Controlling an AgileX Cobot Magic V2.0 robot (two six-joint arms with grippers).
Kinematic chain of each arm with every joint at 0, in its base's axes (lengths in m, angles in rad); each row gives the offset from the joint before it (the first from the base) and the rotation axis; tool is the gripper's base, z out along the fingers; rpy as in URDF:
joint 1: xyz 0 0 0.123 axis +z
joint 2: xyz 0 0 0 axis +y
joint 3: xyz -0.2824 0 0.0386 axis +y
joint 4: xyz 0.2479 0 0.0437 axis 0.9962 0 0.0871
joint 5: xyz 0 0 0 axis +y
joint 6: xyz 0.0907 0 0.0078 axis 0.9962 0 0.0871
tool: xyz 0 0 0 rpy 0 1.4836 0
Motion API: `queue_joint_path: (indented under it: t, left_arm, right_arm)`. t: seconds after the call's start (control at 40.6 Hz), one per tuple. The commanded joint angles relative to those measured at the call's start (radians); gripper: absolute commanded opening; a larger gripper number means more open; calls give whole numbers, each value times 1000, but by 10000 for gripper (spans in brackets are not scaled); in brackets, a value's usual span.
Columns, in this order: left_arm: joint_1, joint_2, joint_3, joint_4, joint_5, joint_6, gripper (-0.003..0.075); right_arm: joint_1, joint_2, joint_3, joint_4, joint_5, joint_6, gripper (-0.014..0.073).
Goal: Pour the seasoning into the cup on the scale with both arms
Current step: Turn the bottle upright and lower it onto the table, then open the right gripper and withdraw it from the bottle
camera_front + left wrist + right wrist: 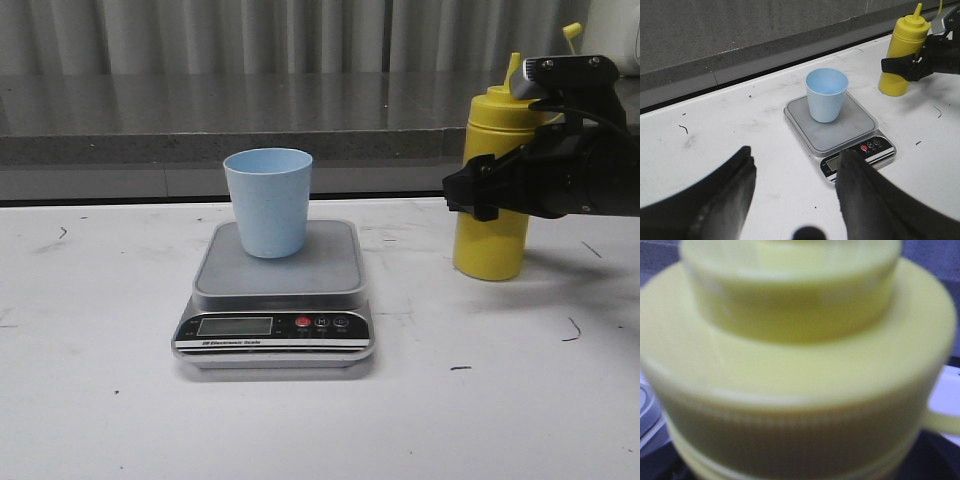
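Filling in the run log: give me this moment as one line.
cup: upright on scale | seasoning bottle: standing on table, right of scale | right gripper: at bottle, grip unclear | left gripper: open, back from scale

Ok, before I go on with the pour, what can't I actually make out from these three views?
- Scale display: too small and pale in the front view to read; partly hidden behind a left gripper finger in the left wrist view.
- Right gripper grip on the seasoning bottle: the arm covers the contact in the front view, and the right wrist view is filled by the blurred cap.
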Motion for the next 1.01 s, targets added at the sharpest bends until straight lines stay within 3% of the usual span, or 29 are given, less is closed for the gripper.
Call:
queue_joint_path:
  t: [0.0,0.369,0.739,0.985]
  left_arm:
    - [-7,4,-24,-5,-85,0,366]
    - [-7,4,-24,-5,-85,0,366]
    - [-7,4,-24,-5,-85,0,366]
    - [-7,4,-24,-5,-85,0,366]
  right_arm:
    - [-9,-81,-25,13,-30,-10,601]
    - [29,-215,-3,-46,251,56,601]
    - [107,-426,-2,-45,805,192,601]
    - [176,-605,-7,19,1212,192,601]
